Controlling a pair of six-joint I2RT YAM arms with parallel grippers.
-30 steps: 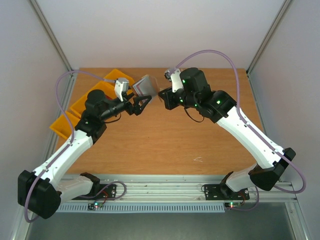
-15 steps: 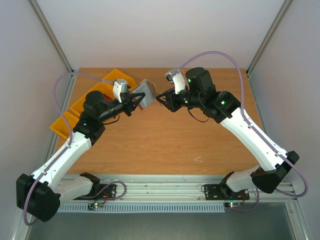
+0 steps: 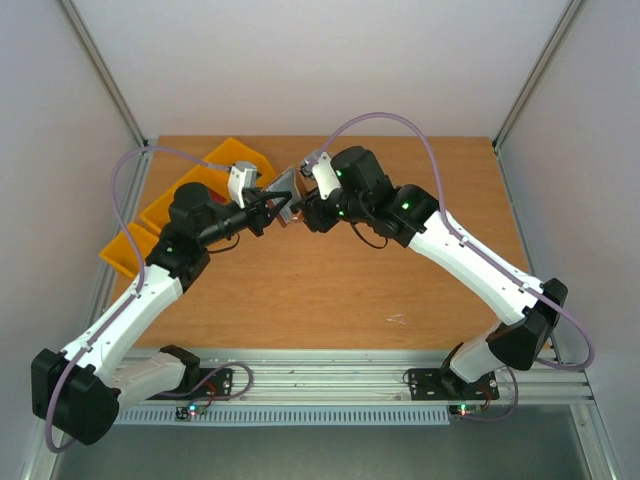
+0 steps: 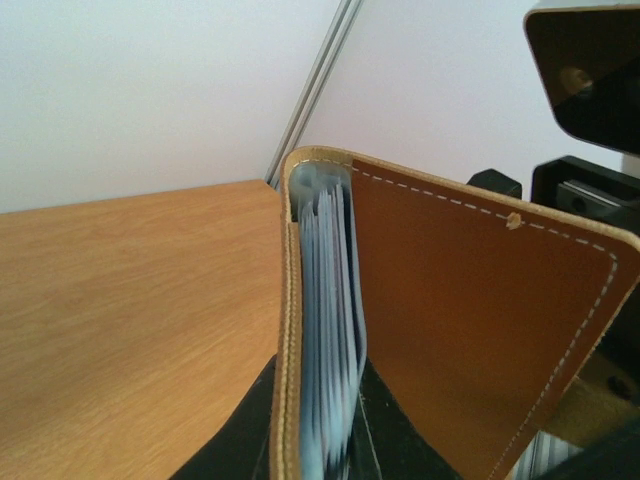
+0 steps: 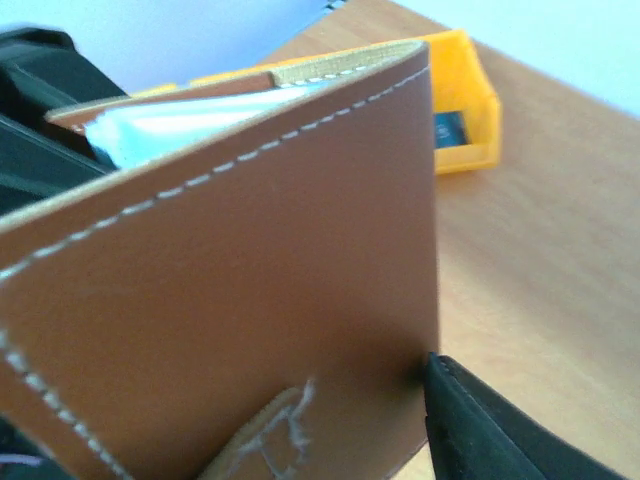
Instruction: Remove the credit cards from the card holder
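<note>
The left jaws are clamped on the bottom of the card holder (image 4: 470, 330), holding it upright and slightly ajar above the tabletop (image 3: 330, 290). The right jaws are up against its brown outer face, with one black finger (image 5: 478, 425) by its lower corner; they stand open, though I cannot tell just how wide. The left arm (image 3: 150, 290) and right arm (image 3: 470, 260) bend inward and meet at the holder. Pale blue leaves show inside it; no credit cards can be made out. Yellow bins (image 3: 222, 160) sit behind, to the left.
</note>
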